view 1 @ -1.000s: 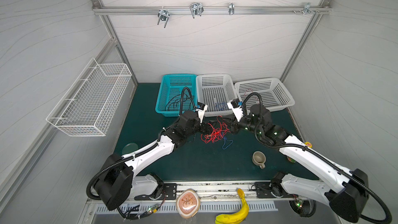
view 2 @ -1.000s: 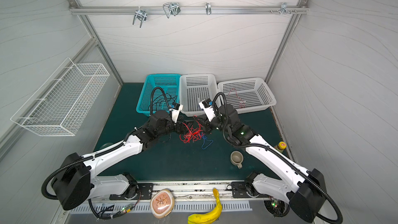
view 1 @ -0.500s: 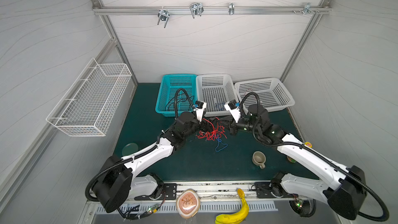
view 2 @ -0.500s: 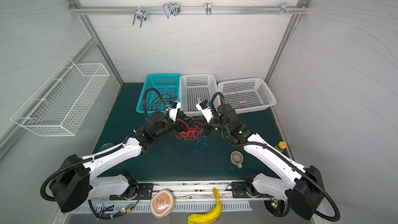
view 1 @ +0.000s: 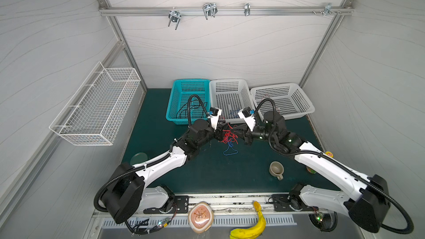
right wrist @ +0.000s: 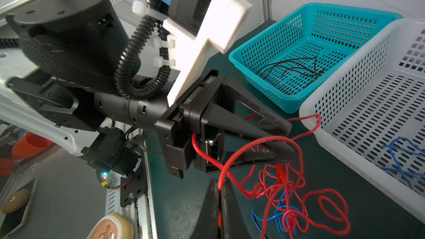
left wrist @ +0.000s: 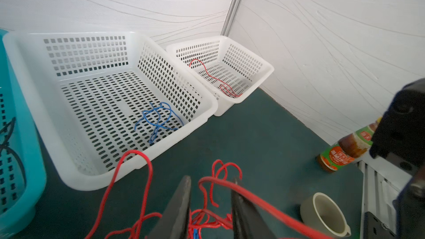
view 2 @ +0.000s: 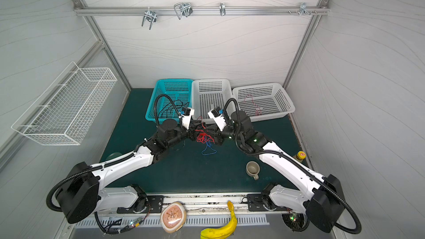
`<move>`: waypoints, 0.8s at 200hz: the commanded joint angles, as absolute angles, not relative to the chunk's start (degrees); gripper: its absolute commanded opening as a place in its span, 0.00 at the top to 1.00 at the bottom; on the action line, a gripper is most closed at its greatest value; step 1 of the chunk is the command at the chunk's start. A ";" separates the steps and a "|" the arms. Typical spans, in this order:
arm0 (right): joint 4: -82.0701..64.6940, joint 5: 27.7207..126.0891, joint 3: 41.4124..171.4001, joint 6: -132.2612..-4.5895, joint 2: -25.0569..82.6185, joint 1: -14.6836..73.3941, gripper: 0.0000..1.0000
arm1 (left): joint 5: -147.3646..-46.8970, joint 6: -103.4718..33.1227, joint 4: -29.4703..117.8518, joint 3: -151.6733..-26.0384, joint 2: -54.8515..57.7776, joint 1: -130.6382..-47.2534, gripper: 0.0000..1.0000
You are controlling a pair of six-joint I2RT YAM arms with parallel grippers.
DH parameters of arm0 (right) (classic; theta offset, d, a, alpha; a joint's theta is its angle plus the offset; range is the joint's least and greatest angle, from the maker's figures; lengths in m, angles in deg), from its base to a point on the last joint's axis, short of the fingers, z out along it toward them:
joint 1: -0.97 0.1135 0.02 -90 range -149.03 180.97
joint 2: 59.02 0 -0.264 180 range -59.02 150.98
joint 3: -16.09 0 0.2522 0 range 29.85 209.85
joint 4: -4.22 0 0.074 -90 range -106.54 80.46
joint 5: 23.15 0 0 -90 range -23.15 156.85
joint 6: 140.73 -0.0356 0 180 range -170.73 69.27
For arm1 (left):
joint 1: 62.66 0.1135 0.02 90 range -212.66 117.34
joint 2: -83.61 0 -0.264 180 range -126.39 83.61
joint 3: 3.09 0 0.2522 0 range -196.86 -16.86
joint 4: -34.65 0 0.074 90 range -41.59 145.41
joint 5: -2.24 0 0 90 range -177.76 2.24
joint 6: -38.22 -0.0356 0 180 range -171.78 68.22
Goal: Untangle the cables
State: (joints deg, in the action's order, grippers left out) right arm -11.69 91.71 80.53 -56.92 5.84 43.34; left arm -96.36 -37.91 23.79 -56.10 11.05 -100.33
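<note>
Cables point(view 1: 228, 137), mostly red, are bunched just in front of the middle white basket point(view 1: 227, 81), with one red strand point(right wrist: 230, 164) pinched between the pressed-together fingers of the right gripper point(right wrist: 220, 181), likely for pulling it free, while the fingers of the left gripper point(left wrist: 211, 180) are parted around other strands, and the knot's core is in view between both from above, tbh.

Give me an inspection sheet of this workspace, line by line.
Surface: dark green mat.
Job's things: red-and-blue cable tangle between the grippers; black cables in teal basket, blue cables in middle basket, red cable in end basket.
Clutter: mug, sauce bottle, banana, clock.
Grippers: left gripper jaws apart at the tangle; right gripper shut on a red strand.
Cables: arms' ribbed hoses arch over wrists.
Surroundings: wire rack on side wall, hook rail on back wall.
</note>
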 commanded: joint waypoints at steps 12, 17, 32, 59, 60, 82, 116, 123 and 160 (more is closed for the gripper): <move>-11.09 90.37 82.14 -56.64 6.71 43.77 0.99 | -96.70 -38.42 21.09 -58.49 10.46 -100.36 0.92; -11.16 89.88 82.20 -56.62 6.74 43.81 0.98 | -96.71 -38.42 21.35 -58.55 10.47 -100.36 0.94; -11.64 88.55 82.54 -56.57 7.07 43.77 0.98 | -96.34 -38.51 22.19 -58.69 10.53 -100.35 1.00; -12.00 86.18 82.46 -56.46 7.17 43.77 0.97 | -95.25 -38.42 22.93 -58.59 10.79 -100.36 1.00; -12.00 86.05 82.48 -56.45 7.17 43.77 0.97 | -95.24 -38.42 22.97 -58.55 10.77 -100.32 1.00; -12.32 83.96 82.15 -56.61 7.16 43.77 0.95 | -94.89 -38.41 23.22 -58.51 10.78 -100.29 1.00; -12.88 81.72 81.88 -56.70 7.41 43.78 0.91 | -94.78 -38.42 25.46 -58.94 10.47 -100.35 1.00; -13.29 80.93 81.80 -56.70 7.55 43.77 0.89 | -94.74 -38.42 26.36 -59.04 10.38 -100.35 1.00; -13.58 79.04 81.45 -57.03 9.12 43.77 0.82 | -96.83 -38.50 29.64 -59.83 9.81 -100.32 0.84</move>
